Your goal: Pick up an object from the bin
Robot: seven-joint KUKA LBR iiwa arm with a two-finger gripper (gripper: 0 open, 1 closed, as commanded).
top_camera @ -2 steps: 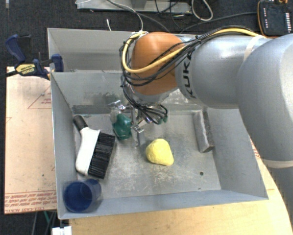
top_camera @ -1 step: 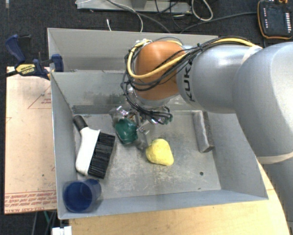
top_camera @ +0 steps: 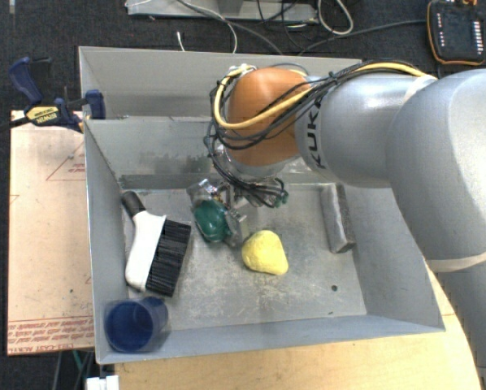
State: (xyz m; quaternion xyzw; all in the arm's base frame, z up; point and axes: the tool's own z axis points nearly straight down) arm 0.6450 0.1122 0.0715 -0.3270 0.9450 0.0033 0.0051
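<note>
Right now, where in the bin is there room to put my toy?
Bare floor lies along the front wall, right of the blue cup, below the yellow lump. Crowded around the gripper, green thing and brush.

Just one camera on my end. It sits above the grey metal bin (top_camera: 308, 291) and a bit off to one side, looking down at the floor and far wall. It's pretty close in, so the big silver robot arm (top_camera: 389, 136) from the right blocks plenty.
</note>
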